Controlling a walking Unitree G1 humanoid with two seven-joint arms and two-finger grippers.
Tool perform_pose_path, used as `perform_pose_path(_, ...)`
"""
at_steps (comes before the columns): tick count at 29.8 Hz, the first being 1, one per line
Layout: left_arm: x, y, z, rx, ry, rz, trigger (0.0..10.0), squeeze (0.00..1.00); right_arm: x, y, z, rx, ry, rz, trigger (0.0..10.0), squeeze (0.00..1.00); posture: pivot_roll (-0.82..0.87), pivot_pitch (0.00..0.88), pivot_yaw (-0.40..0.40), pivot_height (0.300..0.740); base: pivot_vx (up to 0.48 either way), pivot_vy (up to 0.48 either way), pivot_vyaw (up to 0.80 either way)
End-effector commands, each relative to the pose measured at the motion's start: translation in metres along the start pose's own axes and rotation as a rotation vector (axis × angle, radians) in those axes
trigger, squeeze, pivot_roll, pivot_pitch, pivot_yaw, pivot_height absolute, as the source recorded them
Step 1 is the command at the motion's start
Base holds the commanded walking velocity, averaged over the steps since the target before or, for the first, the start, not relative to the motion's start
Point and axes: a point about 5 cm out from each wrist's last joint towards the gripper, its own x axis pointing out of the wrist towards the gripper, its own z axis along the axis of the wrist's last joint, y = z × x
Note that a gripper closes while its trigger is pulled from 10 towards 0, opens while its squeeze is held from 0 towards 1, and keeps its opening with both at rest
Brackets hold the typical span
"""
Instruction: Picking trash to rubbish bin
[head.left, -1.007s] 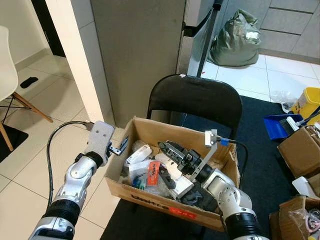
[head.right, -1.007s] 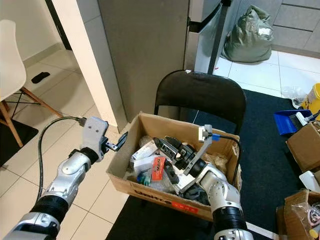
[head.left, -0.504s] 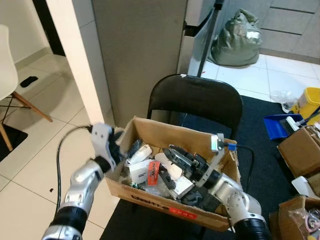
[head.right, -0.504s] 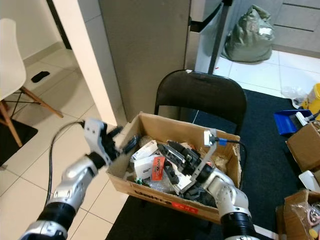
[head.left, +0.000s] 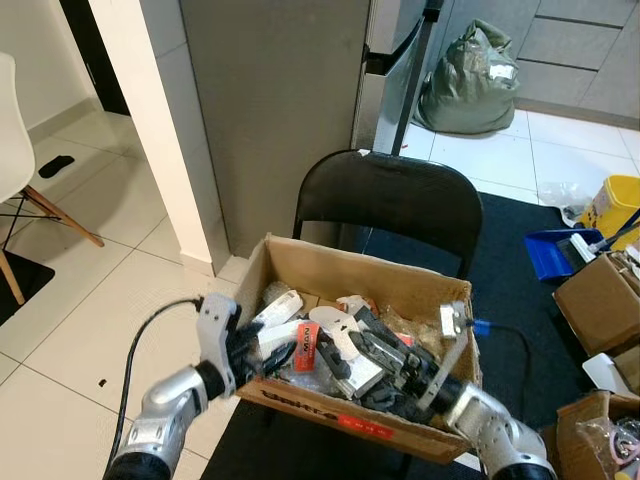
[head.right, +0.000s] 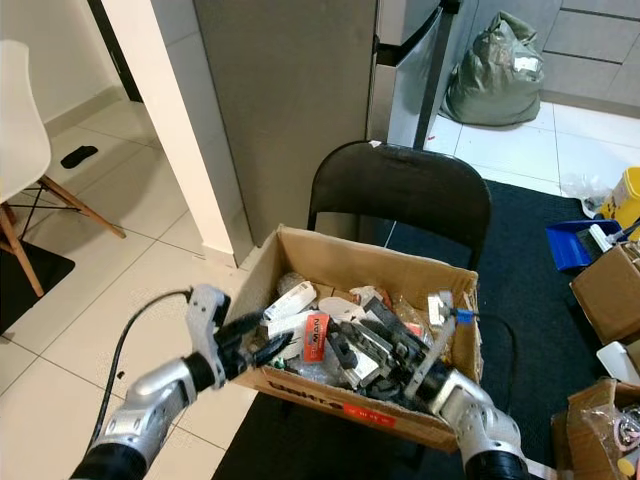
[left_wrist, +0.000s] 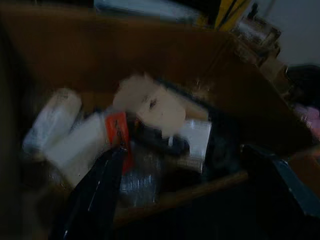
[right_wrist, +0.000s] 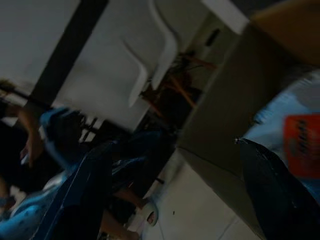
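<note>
A cardboard box (head.left: 335, 412) of trash rests on the seat of a black chair (head.left: 390, 200). Inside lie white packets (head.left: 281, 305), a red-labelled item (head.left: 305, 346) and dark scraps. My left gripper (head.left: 262, 350) is open at the box's front-left corner, its fingers (left_wrist: 95, 192) reaching over the rim toward the red label (left_wrist: 119, 137). My right gripper (head.left: 352, 345) lies low over the trash in the middle of the box, pointing left. Its fingers (right_wrist: 275, 195) are spread, with nothing between them.
A wall pillar (head.left: 150, 130) stands left of the chair. Beyond are a white chair (head.left: 12, 150), a green sack (head.left: 470, 75), a yellow bucket (head.left: 612, 205), a blue dustpan (head.left: 555, 250) and more boxes (head.left: 600, 300). A blurred person in blue (right_wrist: 60, 132) is past the box wall.
My left gripper swung from outside the box's left wall down to its front-left corner. My right arm sank lower and slid right inside the box.
</note>
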Motion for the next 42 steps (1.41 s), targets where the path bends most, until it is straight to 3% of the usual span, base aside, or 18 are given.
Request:
perform_pose_path(1, -0.006, 0.000, -0.014, -0.008, 0.057, 0.019, 10.0, 0.00, -0.007, -0.005, -0.004, 0.005, 0.002, -0.043, 10.0, 0.00, 0.03, 0.067, 0.002, 0.740, -0.390, 0.000, 0.00)
perform_pose_path(11, -0.027, 0.006, -0.054, -0.112, 0.189, 0.131, 10.0, 0.00, -0.028, -0.027, -0.026, 0.077, 0.004, -0.223, 10.0, 0.00, 0.03, 0.067, 0.002, 0.740, -0.360, 0.000, 0.00)
perform_pose_path(22, -0.039, 0.006, -0.074, -0.162, 0.250, 0.189, 10.0, 0.00, -0.041, -0.035, -0.041, 0.128, 0.025, -0.314, 10.0, 0.00, 0.03, 0.071, 0.007, 0.740, -0.360, 0.000, 0.00)
perform_pose_path(27, -0.054, -0.001, -0.101, -0.239, 0.345, 0.245, 10.0, 0.00, -0.067, -0.049, -0.062, 0.182, 0.032, -0.527, 10.0, 0.00, 0.03, 0.072, 0.001, 0.740, -0.362, 0.000, 0.00)
perform_pose_path(32, -0.066, -0.008, -0.120, -0.291, 0.422, 0.283, 10.0, 0.00, -0.084, -0.053, -0.076, 0.211, 0.047, -0.660, 10.0, 0.00, 0.03, 0.072, 0.001, 0.740, -0.363, 0.000, 0.00)
perform_pose_path(35, -0.084, -0.018, -0.142, -0.378, 0.509, 0.357, 10.0, 0.00, -0.114, -0.056, -0.101, 0.243, 0.107, -0.874, 10.0, 0.00, 0.03, 0.070, 0.002, 0.740, -0.360, 0.000, 0.00)
perform_pose_path(42, -0.098, -0.030, -0.160, -0.476, 0.573, 0.428, 10.0, 0.00, -0.139, -0.053, -0.122, 0.250, 0.172, -1.023, 10.0, 0.00, 0.03, 0.072, -0.001, 0.740, -0.362, 0.000, 0.00)
